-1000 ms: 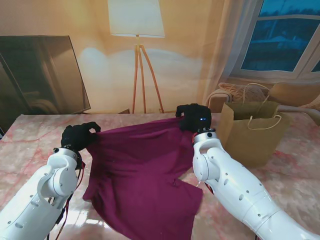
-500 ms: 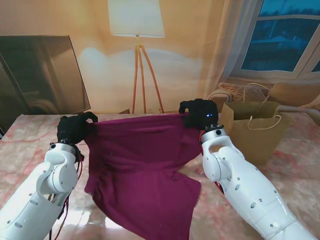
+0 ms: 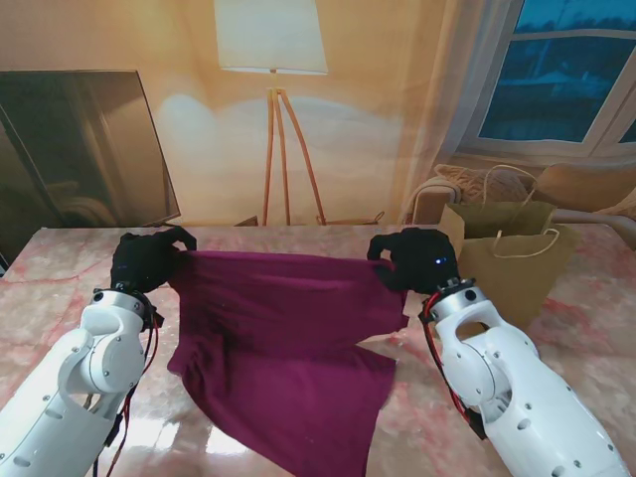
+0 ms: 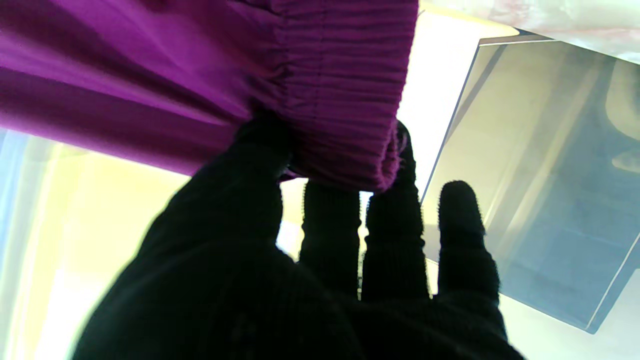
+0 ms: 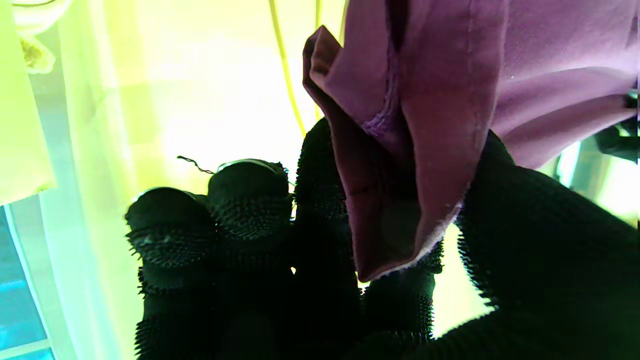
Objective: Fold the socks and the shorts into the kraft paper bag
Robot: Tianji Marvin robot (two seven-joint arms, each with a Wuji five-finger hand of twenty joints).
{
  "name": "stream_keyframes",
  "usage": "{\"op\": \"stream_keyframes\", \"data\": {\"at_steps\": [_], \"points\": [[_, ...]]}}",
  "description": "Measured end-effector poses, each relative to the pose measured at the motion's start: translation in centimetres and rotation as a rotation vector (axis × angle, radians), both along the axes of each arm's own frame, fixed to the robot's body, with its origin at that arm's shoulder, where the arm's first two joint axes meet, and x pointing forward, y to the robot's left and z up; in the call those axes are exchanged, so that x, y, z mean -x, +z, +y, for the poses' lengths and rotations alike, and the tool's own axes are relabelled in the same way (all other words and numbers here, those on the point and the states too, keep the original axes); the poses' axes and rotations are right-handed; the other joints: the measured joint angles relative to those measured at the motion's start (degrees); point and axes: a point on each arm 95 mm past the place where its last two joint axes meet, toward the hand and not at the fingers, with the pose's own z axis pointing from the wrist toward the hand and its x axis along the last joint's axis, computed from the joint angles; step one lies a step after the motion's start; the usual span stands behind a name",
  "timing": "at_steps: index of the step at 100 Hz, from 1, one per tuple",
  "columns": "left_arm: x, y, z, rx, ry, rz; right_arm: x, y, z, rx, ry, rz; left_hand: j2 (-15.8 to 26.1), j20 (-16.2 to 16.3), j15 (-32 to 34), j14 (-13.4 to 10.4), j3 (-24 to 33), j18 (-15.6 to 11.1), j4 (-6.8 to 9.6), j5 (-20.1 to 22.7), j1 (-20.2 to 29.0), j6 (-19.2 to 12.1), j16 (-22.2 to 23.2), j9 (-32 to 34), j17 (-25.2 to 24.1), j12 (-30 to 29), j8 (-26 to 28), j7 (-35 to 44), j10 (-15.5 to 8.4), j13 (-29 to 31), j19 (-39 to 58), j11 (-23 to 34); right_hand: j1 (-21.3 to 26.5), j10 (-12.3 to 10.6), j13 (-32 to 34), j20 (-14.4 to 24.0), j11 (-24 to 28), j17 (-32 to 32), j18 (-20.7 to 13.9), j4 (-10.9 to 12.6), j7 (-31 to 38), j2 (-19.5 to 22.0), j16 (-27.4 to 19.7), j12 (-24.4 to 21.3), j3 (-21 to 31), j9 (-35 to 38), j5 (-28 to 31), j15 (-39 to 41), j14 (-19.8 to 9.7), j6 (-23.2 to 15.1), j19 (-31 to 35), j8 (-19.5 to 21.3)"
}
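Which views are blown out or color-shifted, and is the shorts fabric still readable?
Stand view: evenly lit and sharp, with a bright glare patch on the marble table near the left arm. Left wrist view: background overexposed, left robot hand a black silhouette, yet the maroon shorts show their ribbed waistband crisply. Right wrist view: strong yellow-green cast, backlit; the right robot hand is dark, hem stitching legible.

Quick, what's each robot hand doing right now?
Left robot hand: closed on the purple shorts.
Right robot hand: closed on the shorts too.
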Motion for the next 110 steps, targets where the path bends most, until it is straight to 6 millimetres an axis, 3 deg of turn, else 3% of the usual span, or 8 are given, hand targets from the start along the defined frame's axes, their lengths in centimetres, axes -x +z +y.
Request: {"op": "stream_keyframes", "data": {"at_steps": [29,66,110], "points": [[2.3,-1.2,1.4,-0.008,-0.006,0.009,3.7,-2.8,-0.3,0.02,0.109,0.06,-1.18,0.73,-2.96,0.0,0.1,0.37,-0.03,2.85,-1.35,-2.37,-0.53,-0.76,-1.85,3.66,-0.24,-2.46,-0.66,-2.45,-4.03,-4.37,0.0,0.01,0.0,0.11,0.0,0.71,0.07,0.0,-0.64,0.05,0.44,0.02,0.64,0.0,0.01,0.68,0.0,0.42,0.01,0.0],[5.4,-4.3,2.8,-0.013,-0.021,0.049,7.8,-7.7,0.4,0.021,0.253,0.17,-2.48,0.74,-3.74,-0.1,1.78,0.79,-0.03,4.25,-2.21,-2.48,-1.13,-0.76,-2.82,6.74,-1.75,-2.48,-0.64,-3.08,-6.31,-6.28,0.0,0.01,0.0,0.11,0.0,0.72,0.07,0.0,-0.67,0.06,0.44,0.02,1.44,0.0,0.0,0.69,0.0,1.85,0.01,0.0],[9.4,-7.1,4.0,-0.043,-0.03,0.109,11.9,-9.9,1.8,0.034,0.389,0.288,-2.48,0.74,-6.71,-0.7,2.52,0.79,-0.37,4.25,-2.23,-2.19,-1.79,-3.01,-4.26,6.08,-2.63,-2.48,-0.29,-5.35,-9.45,-7.31,0.01,0.01,0.0,0.16,0.0,0.73,0.07,0.0,-0.67,0.06,0.44,0.03,2.21,0.0,0.01,0.69,0.0,3.29,0.01,0.03]]}}
